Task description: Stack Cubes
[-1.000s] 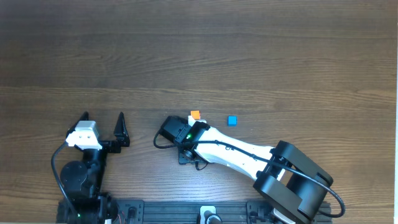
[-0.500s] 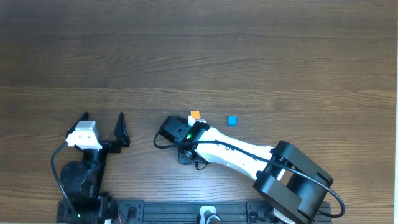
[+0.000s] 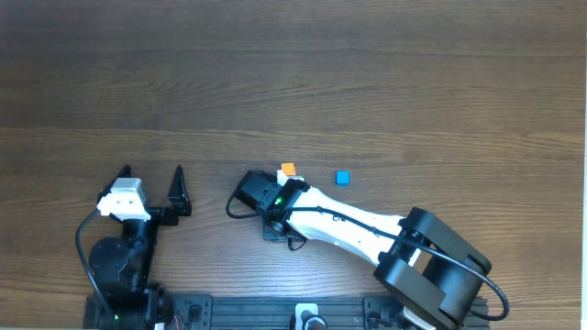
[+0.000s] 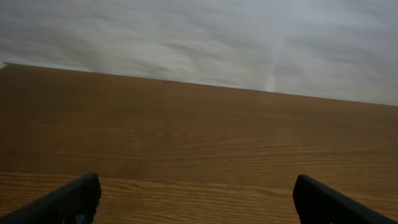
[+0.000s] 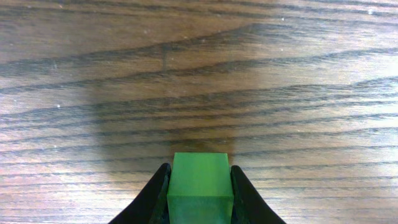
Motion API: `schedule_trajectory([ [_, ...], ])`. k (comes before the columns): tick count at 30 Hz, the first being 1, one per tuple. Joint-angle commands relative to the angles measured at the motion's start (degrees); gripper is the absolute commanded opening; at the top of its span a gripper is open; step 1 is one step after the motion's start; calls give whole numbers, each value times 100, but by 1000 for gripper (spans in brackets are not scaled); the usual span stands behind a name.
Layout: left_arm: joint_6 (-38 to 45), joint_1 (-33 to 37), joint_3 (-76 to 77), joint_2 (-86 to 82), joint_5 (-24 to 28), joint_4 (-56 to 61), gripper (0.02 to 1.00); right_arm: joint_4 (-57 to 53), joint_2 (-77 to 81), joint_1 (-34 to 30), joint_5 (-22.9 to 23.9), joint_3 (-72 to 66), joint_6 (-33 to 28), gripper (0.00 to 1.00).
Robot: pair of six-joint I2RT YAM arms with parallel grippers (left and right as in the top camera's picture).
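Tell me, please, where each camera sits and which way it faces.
Top view: overhead, facing down on the brown wooden table; both arms, small orange cube, small blue cube.
Left wrist view: low, facing across the table to a grey wall; open left gripper.
Right wrist view: facing down; right gripper shut on green cube.
Shared: the table.

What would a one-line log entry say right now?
right gripper: shut on green cube | left gripper: open | orange cube, blue cube: apart
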Motion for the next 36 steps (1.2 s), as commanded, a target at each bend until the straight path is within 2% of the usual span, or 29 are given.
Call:
schedule_trajectory([
  [1,85,-22,-52,-55,74,24,1000,-380,-236,17,310,382,-46,12],
  [9,85,-22,-52,-55,74,24,1000,-1794,-417,-63,800,1714,-295,9],
  [12,85,-22,-52,-55,74,24,1000,-2065,-417,-240,820,2190,-544,9],
  [24,85,-22,-52,-55,74,24,998,-2083,-31,-1091,817,2806,-1364,12],
  [36,85,-22,-52,-55,74,24,1000,-1991,640,-1193,588,2983,-1419,12],
])
